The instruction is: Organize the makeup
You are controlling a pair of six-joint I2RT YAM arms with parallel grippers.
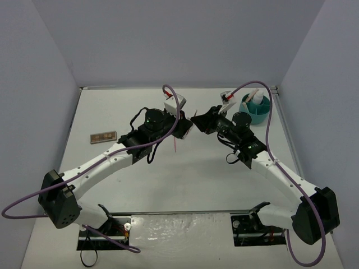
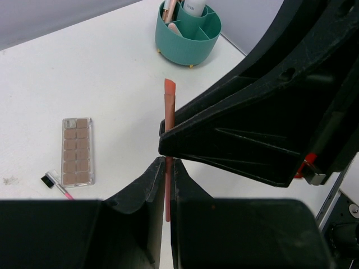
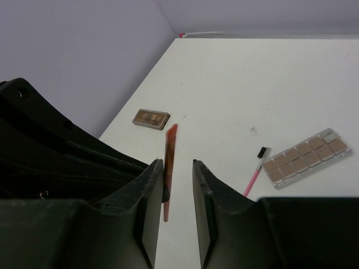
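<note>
Two arms meet left of the teal tub (image 1: 255, 119). The left gripper (image 2: 167, 171) is clamped tight on a thin orange stick (image 2: 169, 112). The right gripper (image 3: 178, 168) stands parted around that same stick, its fingers not closed. Farther left of the tub lie a long palette (image 2: 76, 151), a small palette (image 3: 151, 118) and a pink brush (image 3: 253, 178).
</note>
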